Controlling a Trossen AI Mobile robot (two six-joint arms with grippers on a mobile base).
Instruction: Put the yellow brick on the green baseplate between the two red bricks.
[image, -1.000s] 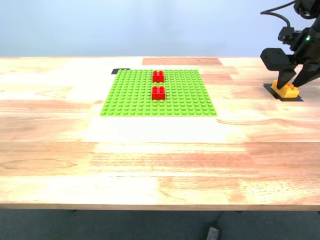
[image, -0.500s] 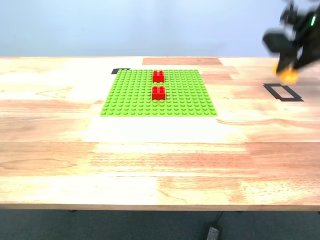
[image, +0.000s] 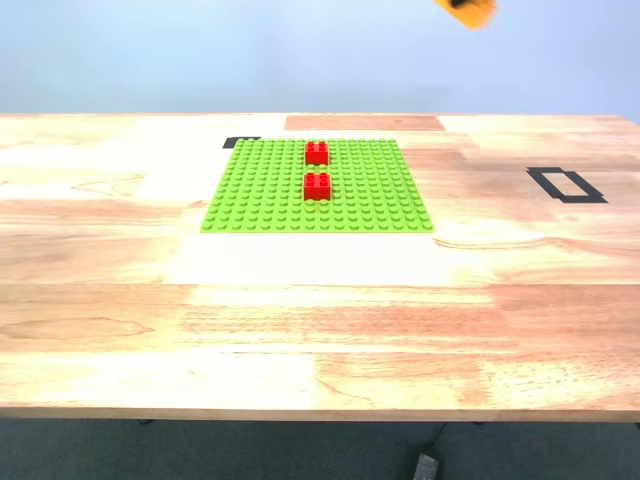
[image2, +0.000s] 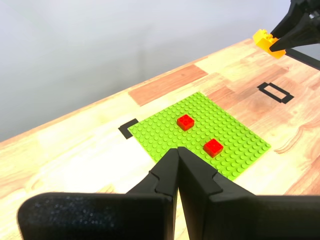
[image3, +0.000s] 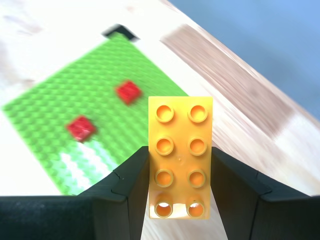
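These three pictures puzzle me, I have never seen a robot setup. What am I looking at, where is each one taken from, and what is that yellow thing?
You see one moment from three cameras on a two-armed robot. The wide picture comes from a camera on its body, facing a wooden table. On it lies the green baseplate with two red bricks standing apart on it, and a black tape outline toward the exterior view's right. The other two pictures come from cameras on the arms, each looking along its end effector. My first end effector is shut and empty, high above the plate. My second end effector is clamped on the yellow brick, a studded toy block, held in the air; the wide picture catches it at its top edge.
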